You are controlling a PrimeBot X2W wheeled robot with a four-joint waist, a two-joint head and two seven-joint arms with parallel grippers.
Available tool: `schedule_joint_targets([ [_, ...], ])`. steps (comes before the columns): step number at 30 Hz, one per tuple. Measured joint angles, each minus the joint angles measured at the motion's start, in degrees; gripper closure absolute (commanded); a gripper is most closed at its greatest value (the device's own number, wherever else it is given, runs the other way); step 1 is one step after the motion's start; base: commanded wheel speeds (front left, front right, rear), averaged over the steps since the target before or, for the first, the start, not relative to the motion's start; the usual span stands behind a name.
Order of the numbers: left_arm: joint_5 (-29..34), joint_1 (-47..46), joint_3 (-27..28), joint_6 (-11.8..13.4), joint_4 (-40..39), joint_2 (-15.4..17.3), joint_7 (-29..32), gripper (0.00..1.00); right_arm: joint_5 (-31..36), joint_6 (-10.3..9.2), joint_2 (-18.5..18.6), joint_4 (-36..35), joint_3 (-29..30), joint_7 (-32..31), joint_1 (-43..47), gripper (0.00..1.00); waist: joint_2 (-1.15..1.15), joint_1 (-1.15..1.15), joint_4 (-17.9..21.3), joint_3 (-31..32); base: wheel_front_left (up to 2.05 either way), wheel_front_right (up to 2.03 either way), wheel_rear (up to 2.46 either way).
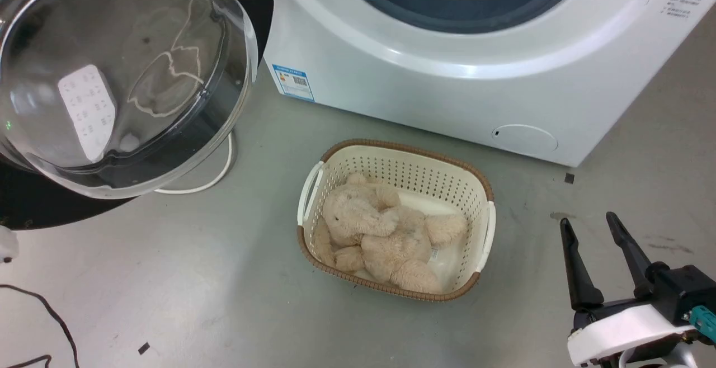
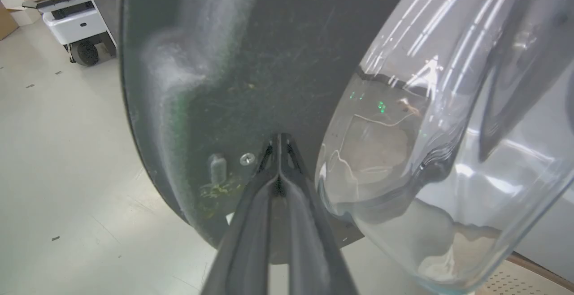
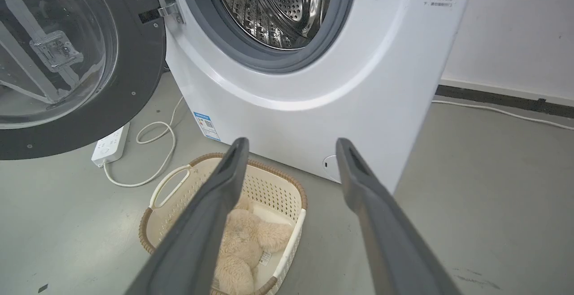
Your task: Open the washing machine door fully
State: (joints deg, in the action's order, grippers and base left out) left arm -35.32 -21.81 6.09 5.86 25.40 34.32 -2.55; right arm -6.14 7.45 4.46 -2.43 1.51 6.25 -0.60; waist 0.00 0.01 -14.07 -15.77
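The washing machine door [image 1: 123, 77] stands swung wide, left of the drum opening. The left gripper [image 2: 279, 145] has its fingers pressed together on nothing, tips at the door's black face. The right gripper [image 1: 587, 220] hangs empty, fingers spread, above the floor

**Grey floor, scuffed, with the laundry gear standing on it**

The floor [image 1: 224, 278] is smooth pale grey, marked with faint scuffs and a darker stain [image 1: 559, 216]. A white washing machine [image 1: 447, 88] stands on it. Just in front of the machine sits a cream basket [image 1: 414, 175] with a brown woven rim. To the machine's left lies a white power strip [image 3: 110, 145], its white cord [image 3: 134, 185] looping over the floor. A thin black cable [image 1: 60, 323] snakes nearby. Small dark tape squares [image 1: 569, 178] dot the surface. Another white cable [image 3: 502, 112] runs near the wall, and a wheeled white cart [image 2: 76, 21] is parked well apart.
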Motion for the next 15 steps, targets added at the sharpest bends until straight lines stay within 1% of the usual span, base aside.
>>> schedule_joint_targets([
  [3, 0.99, -0.56, -0.26, -0.24, 0.67, -0.03, -3.83, 1.0, 0.01, 0.0, 0.13, 0.54, -0.01, 0.63, -0.15, 0.0, 0.0, -0.01, 0.11, 0.91, 0.0, 0.0, 0.0],
  [7, 2.63, -0.48, -1.86, -1.65, -0.25, -0.64, -7.9, 1.0, 0.0, 0.0, 0.09, 1.32, 0.37, 1.53, -0.51, 0.0, 0.0, -0.01, 0.43, 3.09, 0.0, 0.0, 0.0],
  [11, 4.14, 1.71, -4.75, -4.07, -5.06, -2.04, -9.7, 1.0, 0.01, 0.0, -0.23, 2.03, 1.41, 2.98, -0.45, 0.0, 0.0, -0.02, 0.96, 6.39, 0.0, 0.0, 0.0],
  [15, 5.32, 5.97, -8.06, -4.0, -12.01, -5.15, -10.12, 1.0, 0.12, 0.0, -0.78, 1.76, 2.36, 4.22, 0.26, 0.0, 0.0, -0.02, 1.92, 10.15, 0.0, 0.0, 0.0],
])
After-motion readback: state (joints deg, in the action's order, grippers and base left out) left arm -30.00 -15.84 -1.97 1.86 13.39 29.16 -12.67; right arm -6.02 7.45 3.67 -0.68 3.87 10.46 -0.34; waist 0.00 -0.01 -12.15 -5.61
